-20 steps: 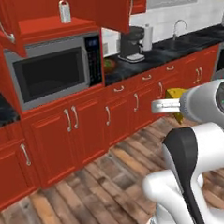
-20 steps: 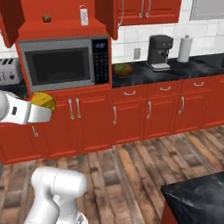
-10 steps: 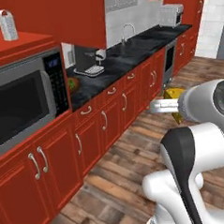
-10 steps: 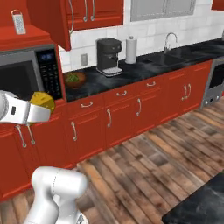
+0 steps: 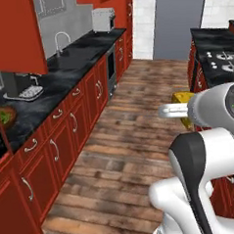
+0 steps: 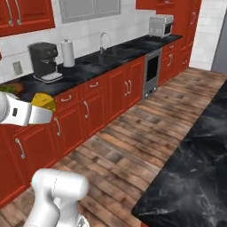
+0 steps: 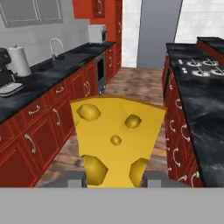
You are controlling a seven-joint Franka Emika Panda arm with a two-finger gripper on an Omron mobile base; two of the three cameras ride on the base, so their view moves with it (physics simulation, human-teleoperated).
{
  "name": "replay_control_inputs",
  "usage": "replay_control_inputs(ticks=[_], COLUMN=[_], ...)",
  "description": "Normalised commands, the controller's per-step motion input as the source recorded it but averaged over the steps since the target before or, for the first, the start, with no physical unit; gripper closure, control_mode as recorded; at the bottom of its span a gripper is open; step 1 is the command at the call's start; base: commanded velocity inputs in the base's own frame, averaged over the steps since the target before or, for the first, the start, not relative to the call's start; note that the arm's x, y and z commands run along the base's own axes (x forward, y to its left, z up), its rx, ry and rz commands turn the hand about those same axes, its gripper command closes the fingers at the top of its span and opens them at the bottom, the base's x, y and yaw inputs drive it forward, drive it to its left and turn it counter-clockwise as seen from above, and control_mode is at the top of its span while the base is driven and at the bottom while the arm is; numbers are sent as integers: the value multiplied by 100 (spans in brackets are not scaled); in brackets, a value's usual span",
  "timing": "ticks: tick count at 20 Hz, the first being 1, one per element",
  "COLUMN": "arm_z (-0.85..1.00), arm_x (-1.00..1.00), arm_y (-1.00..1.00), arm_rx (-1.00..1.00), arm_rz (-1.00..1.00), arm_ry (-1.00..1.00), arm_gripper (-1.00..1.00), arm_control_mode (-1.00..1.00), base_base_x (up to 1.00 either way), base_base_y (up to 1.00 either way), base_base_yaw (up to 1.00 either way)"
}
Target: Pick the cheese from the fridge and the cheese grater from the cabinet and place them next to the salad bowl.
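Yellow cheese (image 7: 117, 140) sits clamped by its narrow end between my fingers (image 7: 75, 178), carried above the wood floor (image 5: 126, 152) between the benches (image 7: 39, 78); it looks light, firm and slightly slick, so a grip across its flat faces seems safest.

Kitchen: wood plank floor (image 5: 125, 133); red lower cupboards (image 6: 111, 95) under black counter (image 6: 111, 55); sink tap (image 6: 103, 39); coffee machine (image 6: 43, 61); paper towel roll (image 6: 68, 53); toaster oven (image 6: 160, 25); white tiled wall (image 6: 40, 40)
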Motion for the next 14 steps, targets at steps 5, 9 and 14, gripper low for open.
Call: replay_control_inputs(ticks=[5,9,14], arm_z=[0,0,0], arm_x=[0,0,0], arm_y=[0,0,0], arm_rx=[0,0,0], arm_rz=[0,0,0], arm_ry=[0,0,0], arm_gripper=[100,100,100], arm_control_mode=[100,100,100], base_base_x=[50,41,47], base_base_y=[11,34,52], base_base_yaw=[-51,-44,-40])
